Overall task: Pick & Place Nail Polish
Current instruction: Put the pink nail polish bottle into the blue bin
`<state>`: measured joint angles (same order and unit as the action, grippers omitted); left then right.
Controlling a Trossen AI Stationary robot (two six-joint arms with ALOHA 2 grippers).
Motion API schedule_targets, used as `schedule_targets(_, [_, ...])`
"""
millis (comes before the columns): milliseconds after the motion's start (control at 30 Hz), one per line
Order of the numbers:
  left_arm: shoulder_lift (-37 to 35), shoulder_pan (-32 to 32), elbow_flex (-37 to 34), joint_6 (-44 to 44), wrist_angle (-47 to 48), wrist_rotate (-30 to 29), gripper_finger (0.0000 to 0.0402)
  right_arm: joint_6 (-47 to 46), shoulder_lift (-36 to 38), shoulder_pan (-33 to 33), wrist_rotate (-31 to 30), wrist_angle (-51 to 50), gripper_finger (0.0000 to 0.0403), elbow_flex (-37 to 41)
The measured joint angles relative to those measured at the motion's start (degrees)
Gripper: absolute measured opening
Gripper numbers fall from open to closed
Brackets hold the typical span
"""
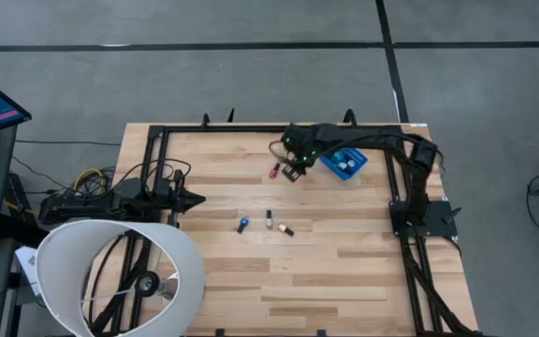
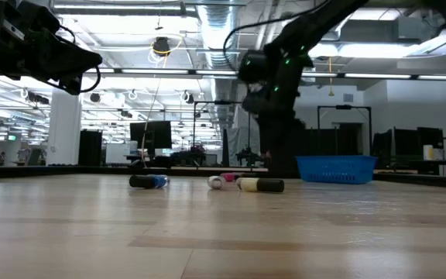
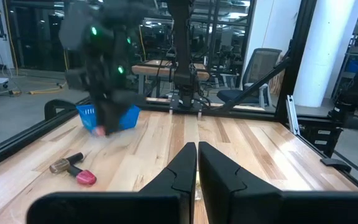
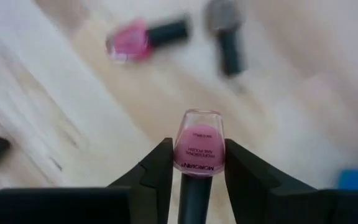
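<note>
- At the far side of the table, your right gripper (image 1: 295, 171) hangs just beside the blue bin (image 1: 344, 162), on the side facing the table's middle. The bin already holds a few bottles.
- Jaw state: the right wrist view shows the right gripper (image 4: 196, 163) closed onto a pink bottle (image 4: 197, 151), fingers (image 4: 160, 167) pressing both sides. The bottle's long axis runs along the fingers, dark cap back between them, pink glass end poking out ahead.
- Key relation: the bin lies toward the right arm's own base from the gripper, close by. My read is that the carry is a short sideways shift over the rim, then release.
- Loose stock on the wood: a pink bottle and a glittery brown one, both with dark caps (image 1: 274, 171), right by the gripper, plus three more nearer mid-table: a blue one (image 1: 242, 225), a pale one (image 1: 269, 220), a dark-and-gold one (image 1: 286, 229). All lie on their sides.
- Left gripper (image 3: 197, 163) is parked at the table's left edge, fingers nearly touching, nothing held.
- Nearer arm for the bin: the right, clearly.
</note>
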<state>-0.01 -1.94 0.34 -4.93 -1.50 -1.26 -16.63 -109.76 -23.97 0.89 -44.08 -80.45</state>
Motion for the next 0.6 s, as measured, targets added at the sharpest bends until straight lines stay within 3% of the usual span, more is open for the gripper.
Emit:
schedule_targets(333, [0.00, 0.00, 0.00, 0.00, -0.02, -0.02, 0.0011, 1.76, 15.63, -8.06, -4.23, -5.69, 0.0113, 3.87])
schedule_targets(600, [0.00, 0.00, 0.00, 0.00, -0.04, -0.02, 0.0011, -0.68, 26.47, -16.61, -6.94, -6.10, 0.0119, 17.76])
